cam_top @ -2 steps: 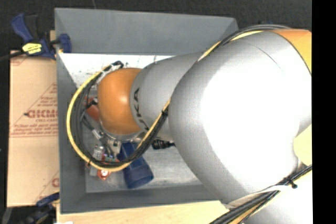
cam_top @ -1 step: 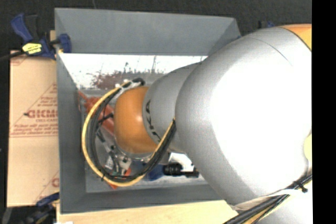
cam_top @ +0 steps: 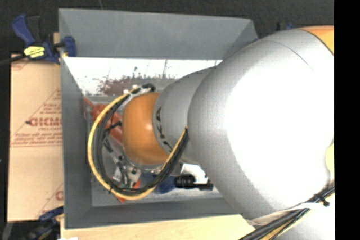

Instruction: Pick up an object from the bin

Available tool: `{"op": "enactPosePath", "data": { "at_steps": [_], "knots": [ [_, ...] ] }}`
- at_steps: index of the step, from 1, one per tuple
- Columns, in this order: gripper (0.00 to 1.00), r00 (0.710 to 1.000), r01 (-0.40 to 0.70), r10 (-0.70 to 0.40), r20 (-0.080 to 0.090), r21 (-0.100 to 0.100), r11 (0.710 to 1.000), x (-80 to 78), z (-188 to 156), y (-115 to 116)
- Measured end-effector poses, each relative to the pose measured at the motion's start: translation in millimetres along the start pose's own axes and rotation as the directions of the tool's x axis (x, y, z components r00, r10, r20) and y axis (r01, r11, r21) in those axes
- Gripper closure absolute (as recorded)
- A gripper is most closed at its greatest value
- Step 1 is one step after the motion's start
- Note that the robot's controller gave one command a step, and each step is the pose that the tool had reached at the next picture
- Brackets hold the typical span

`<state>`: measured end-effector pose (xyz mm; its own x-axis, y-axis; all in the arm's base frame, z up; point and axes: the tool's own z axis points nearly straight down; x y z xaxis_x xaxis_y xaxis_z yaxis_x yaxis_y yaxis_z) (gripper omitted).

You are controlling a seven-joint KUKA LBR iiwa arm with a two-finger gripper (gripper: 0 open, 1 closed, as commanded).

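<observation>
Trouble ahead, I judge: the orange wrist cover [cam_top: 140,126] mostly hides the hand [cam_top: 125,172], so I cannot tell its opening, and it may jam against the bin [cam_top: 76,137] at its left wall.

bin [cam_top: 154,36]: matt grey metal | arm [cam_top: 253,121]: smooth satin shell | wrist cover [cam_top: 138,126]: glossy orange

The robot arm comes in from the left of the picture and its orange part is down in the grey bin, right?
No. The camera view shows the arm coming in from the right, not the left. Its orange part is down in the grey bin.
</observation>
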<state>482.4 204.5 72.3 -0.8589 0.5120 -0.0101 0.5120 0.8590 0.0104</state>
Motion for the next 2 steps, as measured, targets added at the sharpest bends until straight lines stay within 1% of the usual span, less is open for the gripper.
{"op": "enactPosePath", "data": {
  "at_steps": [1, 2],
  "knots": [
    [1.0, 1.0, 0.001, -0.001, -0.006, 0.006, 1.0, 1.1, -16.3, -2.0],
    [1.0, 1.0, 0.004, -0.004, -0.004, 0.004, 1.0, 0.3, -38.6, -1.0]
  ]
}}
